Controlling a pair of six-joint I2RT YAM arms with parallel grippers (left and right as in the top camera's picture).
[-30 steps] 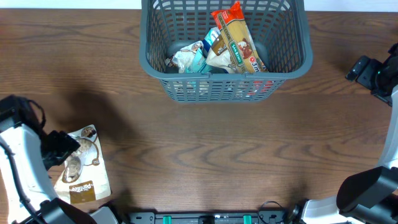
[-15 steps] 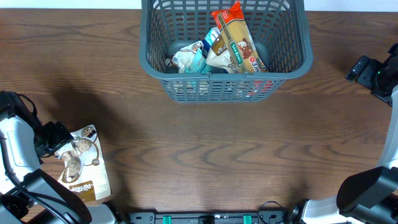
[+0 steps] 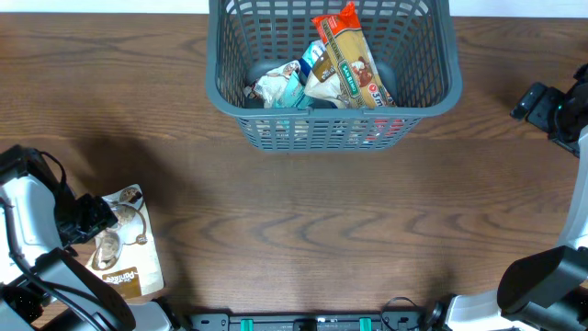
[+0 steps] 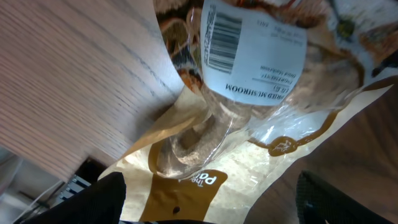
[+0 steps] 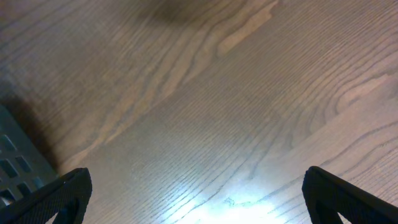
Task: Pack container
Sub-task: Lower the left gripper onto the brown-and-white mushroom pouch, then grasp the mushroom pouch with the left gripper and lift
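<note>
The container (image 3: 220, 87), a grey-blue slotted basket, stands at the back centre of the table. Inside it lie a red-and-orange pasta packet (image 3: 347, 57) and a crumpled white-and-teal packet (image 3: 280, 85). A clear-and-tan dried mushroom packet (image 3: 124, 253) lies flat at the front left, and its barcode label (image 4: 252, 53) shows in the left wrist view. My left gripper (image 3: 92, 219) hovers over the packet's left edge, open, its fingers (image 4: 102, 199) set either side of the packet's tan end (image 4: 205, 186). My right gripper (image 3: 542, 99) is open above bare wood at the far right.
The basket's lower corner (image 5: 18, 168) shows at the left edge of the right wrist view. Brown wood-grain table (image 3: 303, 221) spreads between the basket and the front edge. A black rail (image 3: 303, 322) runs along the front edge.
My left gripper drifted slightly back and then returned over the mushroom packet's left edge, its jaws narrowing a little. The packet and the right arm have not moved.
</note>
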